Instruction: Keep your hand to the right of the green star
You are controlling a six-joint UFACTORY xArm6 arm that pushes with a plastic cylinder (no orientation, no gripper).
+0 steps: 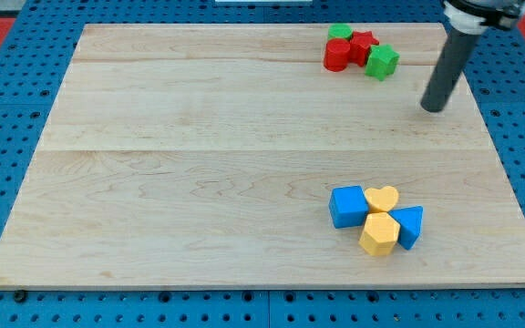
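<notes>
My tip (435, 107) rests on the wooden worktop (199, 164) near the view's top right corner. This arm has no jaws at all, only the dark rod, so there is nothing to be wide, narrow or holding. The rod leans up toward the view's right and leaves the picture at the top edge.

To the view's left of my tip and a little higher lies the green star (383, 61); it is near the tip but clearly apart from it. The star belongs to a tight group. Just left of it is the red star (364, 46), further left the red cylinder (336, 56), and behind this cylinder a second green block (340, 33), also a cylinder.

Well below my tip, toward the view's bottom and slightly left, is another close group: a blue cube (347, 206), a yellow heart (382, 198), a yellow hexagon (378, 234) and a blue triangle (409, 225).
</notes>
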